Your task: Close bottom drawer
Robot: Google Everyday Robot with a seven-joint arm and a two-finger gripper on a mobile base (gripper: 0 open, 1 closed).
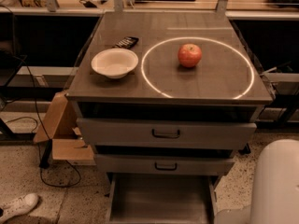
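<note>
The bottom drawer (pixel 161 202) sits at 6 o'clock in the view, pulled well out from the grey cabinet, its plain grey tray bare and its front end cut off by the lower edge of the view. Directly at 12 o'clock from it are the middle drawer (pixel 196 166) and, above that, the top drawer (pixel 117 133) – each with a dark handle at the centre of its front. On the cabinet top (pixel 210 85) a white bowl (pixel 114 63) stands toward 9 o'clock, and a red apple (pixel 189 55) rests upright inside a bright ring of light (pixel 142 68), toward the ring's 12 o'clock side. A small dark object (pixel 125 42), too unclear to name, lies just at 1 o'clock from the bowl. On the floor at 9 o'clock from the cabinet a cardboard box (pixel 60 129) stands open, with a black cable (pixel 42 169) looping beside it and a white shoe (pixel 18 206) at 8 o'clock of the view. A white rounded arm shell (pixel 275 181) fills the 4 to 5 o'clock corner, just beside the open tray – the gripper lies outside the view, so its state cannot be told
</note>
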